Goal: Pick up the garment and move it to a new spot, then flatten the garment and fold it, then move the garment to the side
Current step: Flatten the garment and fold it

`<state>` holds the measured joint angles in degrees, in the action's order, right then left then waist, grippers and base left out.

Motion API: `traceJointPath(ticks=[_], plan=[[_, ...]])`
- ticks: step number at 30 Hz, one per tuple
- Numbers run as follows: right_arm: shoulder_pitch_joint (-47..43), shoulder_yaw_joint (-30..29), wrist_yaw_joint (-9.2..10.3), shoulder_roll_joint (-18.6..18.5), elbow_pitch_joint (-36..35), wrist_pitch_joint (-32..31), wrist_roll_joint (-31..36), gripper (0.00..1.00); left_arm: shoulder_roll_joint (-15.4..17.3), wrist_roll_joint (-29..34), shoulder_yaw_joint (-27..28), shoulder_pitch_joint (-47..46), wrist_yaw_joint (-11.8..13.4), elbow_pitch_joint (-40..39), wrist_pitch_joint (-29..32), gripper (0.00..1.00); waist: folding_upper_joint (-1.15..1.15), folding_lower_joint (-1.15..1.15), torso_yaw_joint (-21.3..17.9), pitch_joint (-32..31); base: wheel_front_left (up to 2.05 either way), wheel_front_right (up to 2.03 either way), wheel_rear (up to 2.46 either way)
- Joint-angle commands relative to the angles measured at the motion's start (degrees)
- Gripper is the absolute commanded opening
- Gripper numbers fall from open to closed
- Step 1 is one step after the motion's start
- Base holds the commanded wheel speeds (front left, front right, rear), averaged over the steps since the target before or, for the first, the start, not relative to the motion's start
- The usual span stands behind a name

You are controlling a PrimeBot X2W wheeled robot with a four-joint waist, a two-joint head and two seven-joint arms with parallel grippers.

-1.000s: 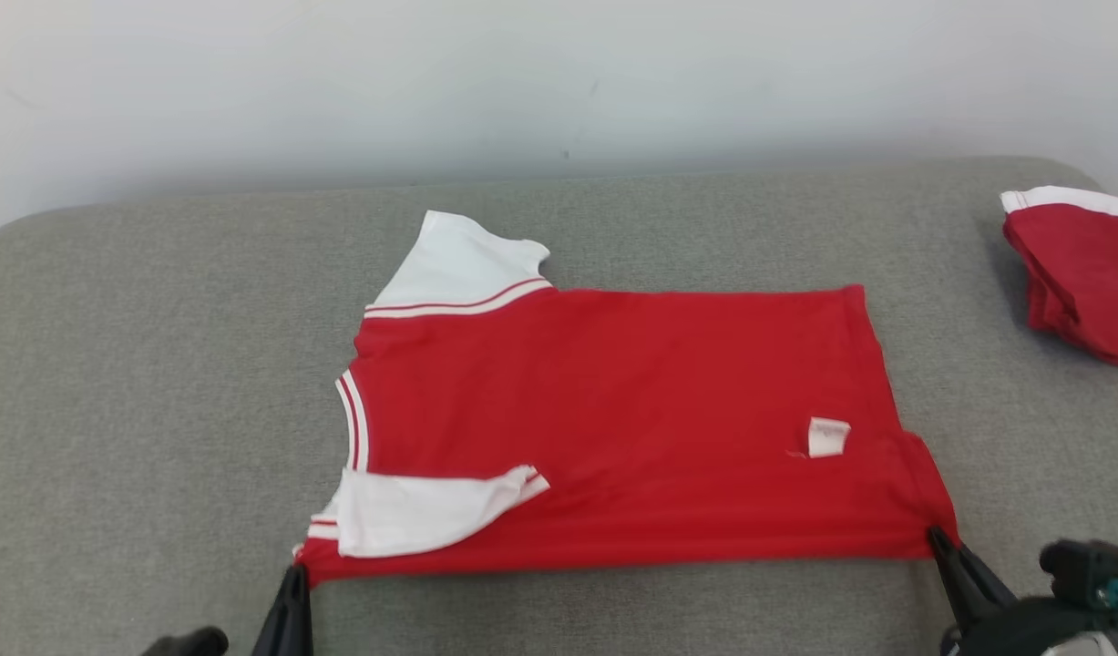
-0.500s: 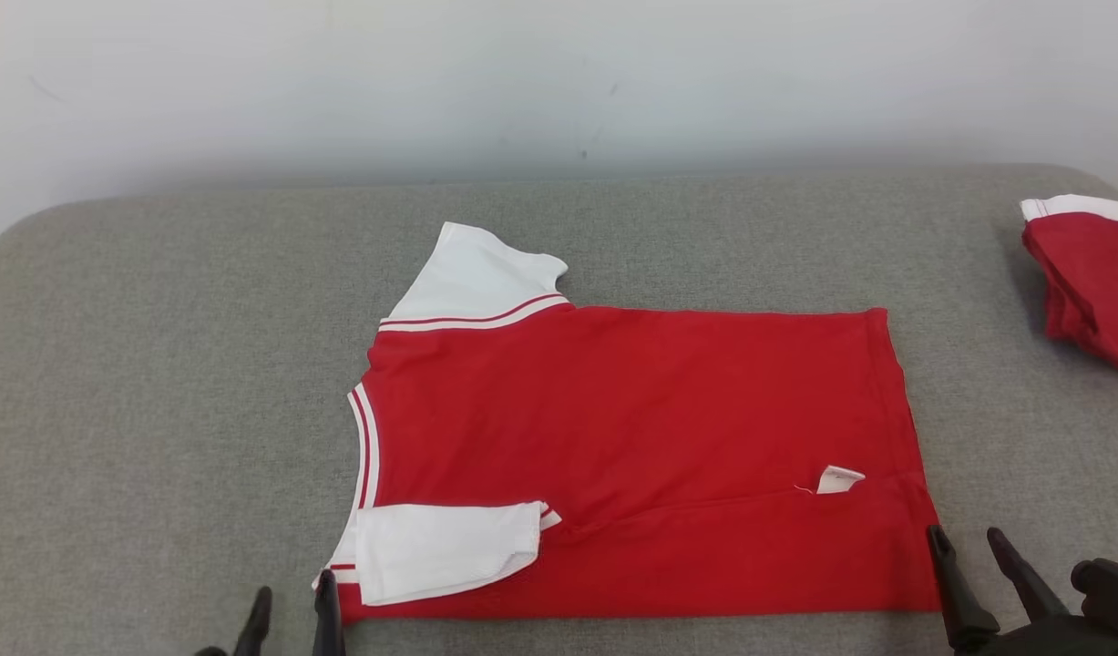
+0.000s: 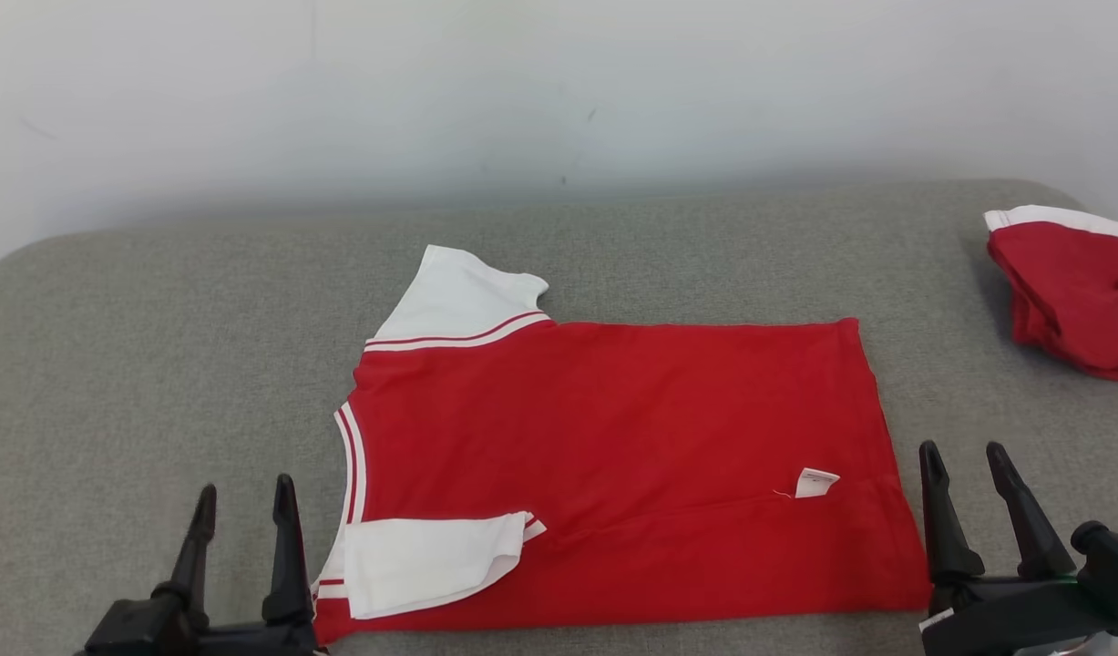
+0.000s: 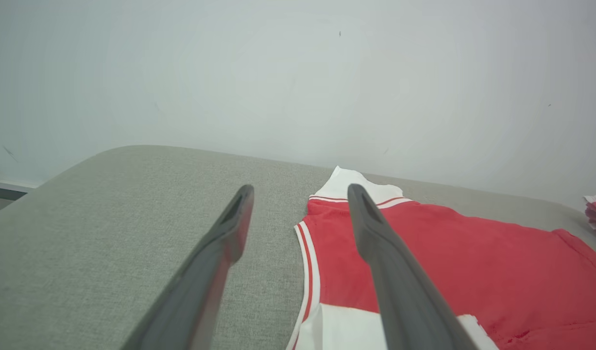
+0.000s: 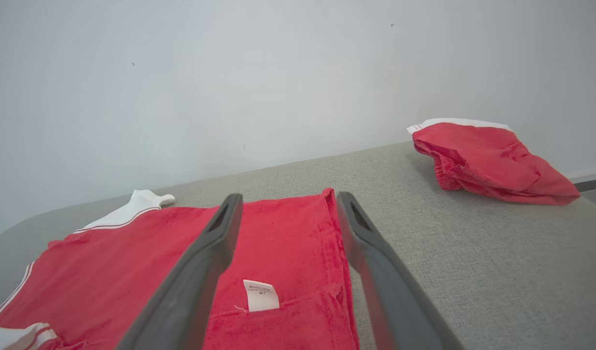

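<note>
The garment (image 3: 613,456) is a red shirt with white sleeves, lying flat on the grey cushion, collar to the left. One white sleeve (image 3: 431,565) is folded onto the red body near its front edge, and a small white label (image 3: 815,483) shows near the hem. My left gripper (image 3: 244,497) stands open just left of the collar corner, holding nothing. My right gripper (image 3: 964,460) is open just right of the hem corner, also empty. The garment (image 4: 448,262) lies to the right of the left gripper (image 4: 300,194). The right gripper (image 5: 288,201) frames the hem of the garment (image 5: 278,248).
A second red and white garment (image 3: 1073,301) lies bunched at the cushion's far right, also the bunched garment (image 5: 487,160). The grey cushion (image 3: 158,364) ends at a pale wall (image 3: 559,91) behind. Bare cushion lies left of the shirt.
Both grippers have opened and let go of the garment's front corners, then drawn back from them. The front edge has settled flat, and the camera has shifted slightly.
</note>
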<state>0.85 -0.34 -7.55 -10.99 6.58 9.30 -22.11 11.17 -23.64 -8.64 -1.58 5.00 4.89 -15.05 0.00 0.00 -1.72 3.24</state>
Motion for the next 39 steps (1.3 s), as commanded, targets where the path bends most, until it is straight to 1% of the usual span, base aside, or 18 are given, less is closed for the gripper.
traceJointPath(ticks=[1,3,6,7,12,14,19,26,32,36,39], plan=[[0.71,0.48,0.16,0.27,0.11,1.26,0.53,1.0,-0.47,1.94,0.8,-0.6,-0.52,-0.62,-0.15,1.0,0.0,0.0,-0.42,-0.42,0.0,0.0,0.0],[1.16,1.06,0.16,0.24,0.19,2.64,1.22,1.0,-1.13,3.56,1.74,-0.91,-1.22,-1.48,-0.15,1.0,0.0,0.0,-0.65,-0.75,0.0,0.0,0.0],[1.12,2.09,0.16,0.54,0.07,4.01,1.65,1.0,-2.03,5.5,3.16,-0.82,-2.92,-1.81,-0.15,1.0,0.0,0.0,-0.83,-1.26,0.0,0.0,0.0],[1.12,2.09,0.16,0.54,0.07,4.01,1.65,1.0,-2.03,5.5,3.16,-0.82,-2.92,-1.81,-0.15,1.0,0.0,0.0,-0.83,-1.26,0.0,0.0,0.0],[-0.12,3.53,0.16,0.01,-0.17,5.31,2.47,1.0,-2.1,9.62,3.52,-0.61,-6.67,-1.38,-0.15,1.0,0.0,0.0,-0.76,-1.72,0.0,0.0,0.0],[-0.49,3.55,0.16,0.38,-0.28,5.52,2.75,1.0,-3.0,10.16,4.02,-0.01,-7.57,-1.43,-0.15,1.0,0.0,0.0,-0.68,-1.82,0.0,0.0,0.0],[-1.87,2.86,0.16,0.86,-0.35,5.9,3.13,1.0,-3.62,11.05,5.95,1.47,-9.6,-1.21,-0.15,1.0,0.0,0.0,-0.33,-1.7,0.0,0.0,0.0],[-3.42,1.8,0.16,1.92,-0.58,5.9,3.78,1.0,-4.54,11.84,8.77,3.13,-11.01,-0.58,-0.15,1.0,0.0,0.0,0.03,-1.68,0.0,0.0,0.0],[-1.7,2.05,0.16,0.75,0.22,5.91,3.77,1.0,-4.93,12.41,9.64,1.51,-11.65,0.73,-0.15,1.0,0.0,0.0,-0.47,-1.04,0.0,0.0,0.0],[1.55,2.32,0.16,-1.18,2.79,4.71,3.34,1.0,-3.54,12.07,8.92,-2.6,-12.05,2.9,-0.16,1.0,0.0,0.0,-1.0,0.21,0.0,0.0,0.0],[5.39,2.31,0.16,-2.99,4.38,1.81,1.68,1.0,-1.26,11.55,7.25,-7.78,-12.39,5.43,0.07,1.0,0.0,0.0,-1.43,1.81,0.0,0.0,0.0]])
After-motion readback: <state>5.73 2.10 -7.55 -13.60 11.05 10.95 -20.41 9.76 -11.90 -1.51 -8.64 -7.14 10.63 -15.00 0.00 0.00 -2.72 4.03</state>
